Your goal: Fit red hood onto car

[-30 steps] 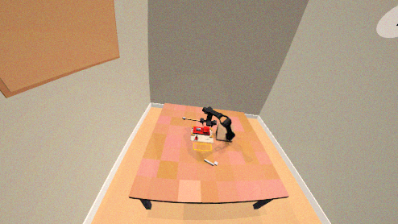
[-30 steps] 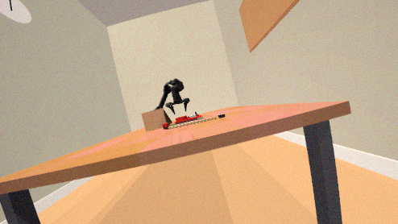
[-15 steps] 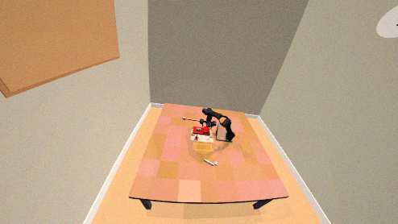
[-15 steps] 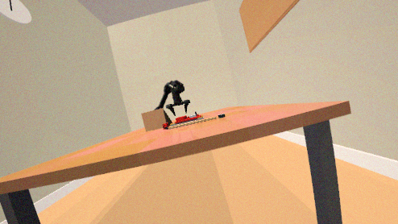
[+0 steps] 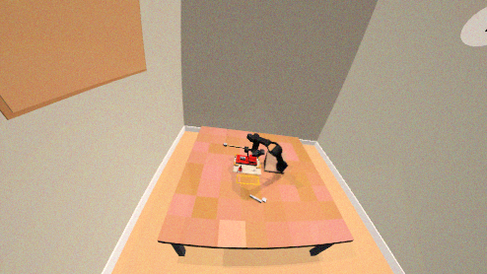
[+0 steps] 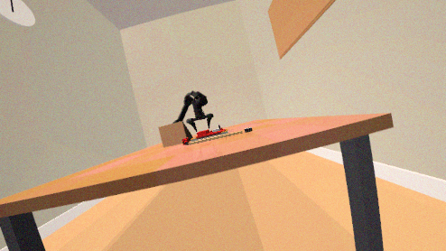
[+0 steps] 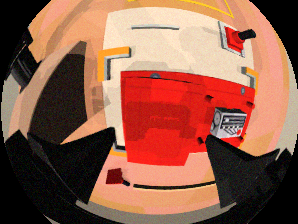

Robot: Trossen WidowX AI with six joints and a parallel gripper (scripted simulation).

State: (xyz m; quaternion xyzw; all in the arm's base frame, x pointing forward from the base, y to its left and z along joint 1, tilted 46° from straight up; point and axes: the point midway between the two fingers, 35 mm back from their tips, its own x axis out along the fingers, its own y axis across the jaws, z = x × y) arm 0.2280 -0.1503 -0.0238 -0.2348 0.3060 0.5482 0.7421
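Note:
The red chassis (image 7: pixel 225 98) (image 6: pixel 218 132) sits on the pale jig board (image 7: pixel 155 45) (image 5: pixel 251 170). Its grey engine block (image 7: pixel 228 122) is at the right in the wrist view, with short dark pegs (image 7: pixel 208 97) uncovered around it. A broad, flat-topped red piece (image 7: pixel 157 120) covers the chassis's left part; I cannot tell surely whether it is the hood or bodywork, and no corner holes show on it. No other hood shows clearly. My gripper (image 7: pixel 162 136) (image 6: pixel 202 129) (image 5: pixel 248 155) is open and empty, low over this piece, its fingertips towards opposite sides; contact cannot be told.
A red block with a black knob (image 7: pixel 234 39) stands at the jig's corner. A yellow outline (image 5: pixel 247 183) lies in front of the jig. A thin rod (image 7: pixel 175 186) (image 5: pixel 236 146) lies behind it, near a small dark red block (image 7: pixel 114 176). A brown box (image 6: pixel 171 134) stands beside the arm.

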